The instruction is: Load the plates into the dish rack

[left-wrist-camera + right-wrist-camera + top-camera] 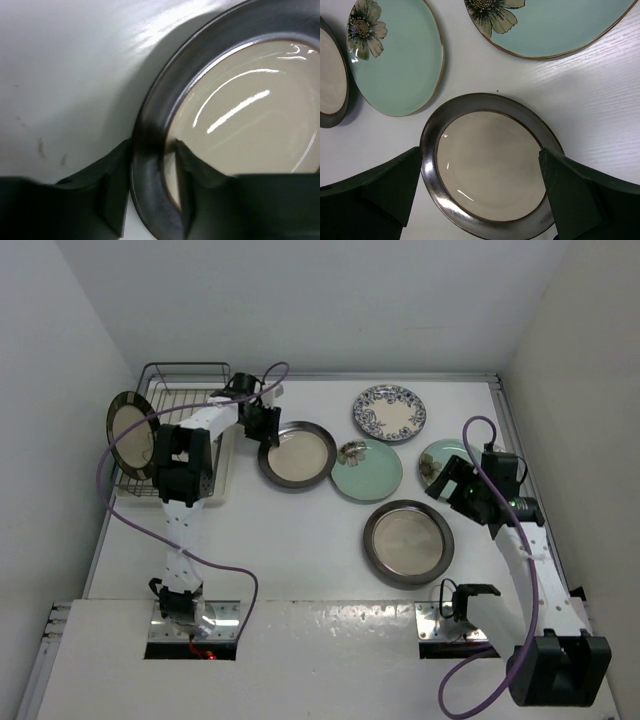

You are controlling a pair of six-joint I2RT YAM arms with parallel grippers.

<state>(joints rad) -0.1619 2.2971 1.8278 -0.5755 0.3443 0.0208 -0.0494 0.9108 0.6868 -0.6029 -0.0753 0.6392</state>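
Left tool (150,165) seemingly clamps dark-rimmed plate (240,110); right tool (481,160) gapes over shiny-rimmed plate (492,150), mint plates (400,65) beside.

The right arm (522,545) hides half a green plate (440,451) (its right side). The dark-rimmed plate (150,165) looks blurry.

Left tool (268,434) at edge of grey-rimmed plate (300,456), apparently gripping.
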